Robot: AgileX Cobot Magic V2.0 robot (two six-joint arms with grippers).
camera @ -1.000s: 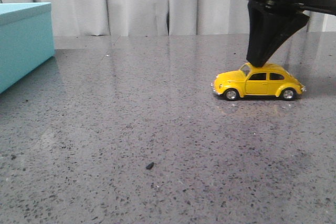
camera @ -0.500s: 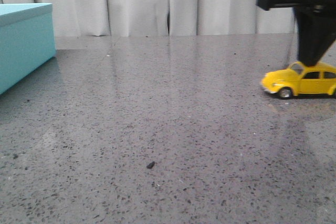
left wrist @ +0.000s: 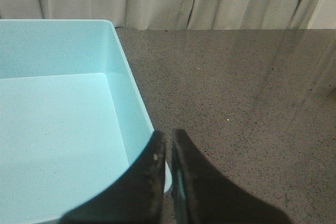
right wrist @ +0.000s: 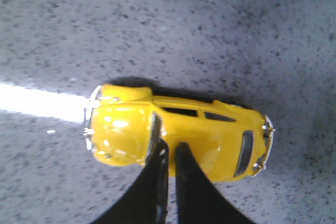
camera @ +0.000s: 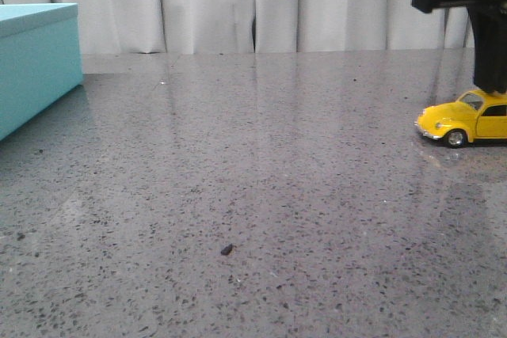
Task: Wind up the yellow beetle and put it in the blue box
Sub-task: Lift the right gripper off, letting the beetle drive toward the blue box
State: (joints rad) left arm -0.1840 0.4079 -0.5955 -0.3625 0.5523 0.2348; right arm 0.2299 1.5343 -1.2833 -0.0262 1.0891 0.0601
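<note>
No writing or badge can be read on anything here. The table (camera: 238, 156) is a grey speckled stone-like slab, glossy enough to mirror the pale pleated curtain (camera: 238, 5) hanging along its far edge. A small dark speck (camera: 226, 249) lies on the near middle of the slab.

At the far left stands the blue box (camera: 36, 61), plain turquoise and matte. Seen from the left wrist, the part of its inside that is in view holds nothing but its own flat floor. The left gripper (left wrist: 169, 182) hangs over the box's near corner with its two dark fingers pressed almost together, only a thin slit between them and nothing in it.

The yellow beetle (camera: 467, 123) sits on its wheels at the right edge of the table, well apart from the box, nose pointing left, its rear cut off in the front view. The right gripper (right wrist: 169, 177) stands right above the roof, fingers nearly touching each other and resting against the yellow paint rather than clasping the car's sides; whether they press down I cannot tell.
</note>
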